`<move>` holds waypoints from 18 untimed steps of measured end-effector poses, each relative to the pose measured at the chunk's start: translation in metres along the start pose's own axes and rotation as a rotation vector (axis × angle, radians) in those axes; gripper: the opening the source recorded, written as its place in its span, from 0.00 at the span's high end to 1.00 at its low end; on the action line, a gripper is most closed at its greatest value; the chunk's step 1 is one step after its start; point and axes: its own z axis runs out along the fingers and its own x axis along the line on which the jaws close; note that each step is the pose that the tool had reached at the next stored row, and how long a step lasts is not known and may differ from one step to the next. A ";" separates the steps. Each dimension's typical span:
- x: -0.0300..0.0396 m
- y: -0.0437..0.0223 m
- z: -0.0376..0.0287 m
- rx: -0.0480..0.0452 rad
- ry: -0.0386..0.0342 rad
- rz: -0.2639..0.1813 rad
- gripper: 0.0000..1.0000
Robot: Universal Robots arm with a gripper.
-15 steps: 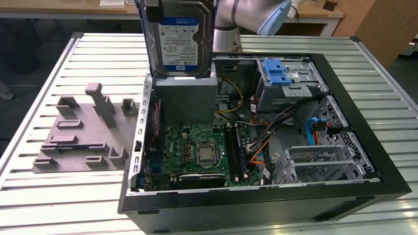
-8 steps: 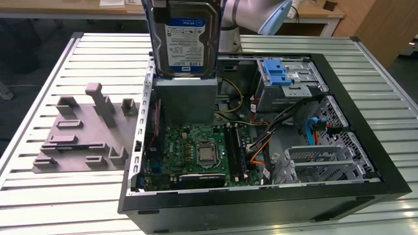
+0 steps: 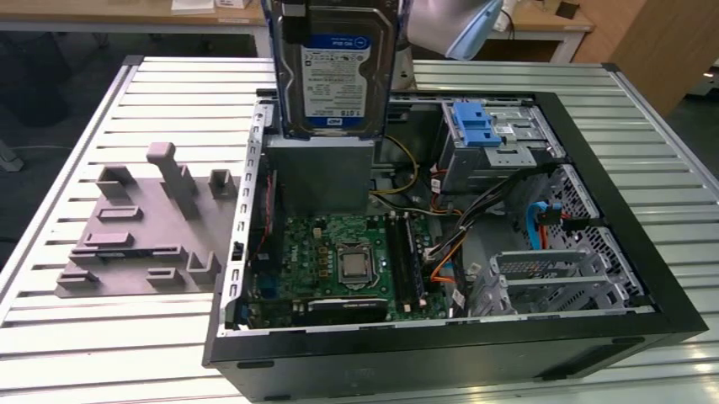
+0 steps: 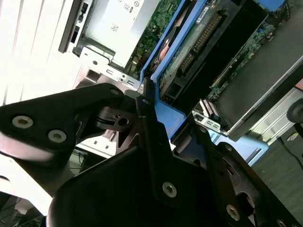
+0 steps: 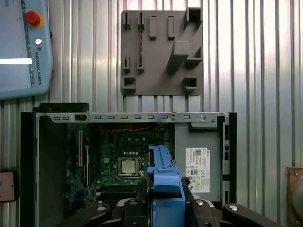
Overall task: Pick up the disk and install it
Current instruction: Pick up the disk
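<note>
A silver metal table of long ribbed slats (image 3: 113,353) carries an open black metal computer tower case (image 3: 450,358) lying on its side. Near it, on the exterior view's left, a flat grey plastic fixture plate with upright blocks (image 3: 141,240) lies slightly apart.

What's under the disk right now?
The disk, held in the fingers, hangs over the open case: the grey metal box and the motherboard lie below it. In the first wrist view the disk covers what is straight beneath.
</note>
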 end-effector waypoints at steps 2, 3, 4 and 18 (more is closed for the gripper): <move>0.0008 -0.0026 -0.0001 -0.0001 0.0000 0.000 0.64; 0.0009 -0.0027 -0.0001 -0.0001 0.0000 0.000 0.64; 0.0009 -0.0028 -0.0001 -0.0001 0.0000 0.000 0.64; 0.0216 -0.0091 0.0025 0.0027 -0.0003 0.000 0.64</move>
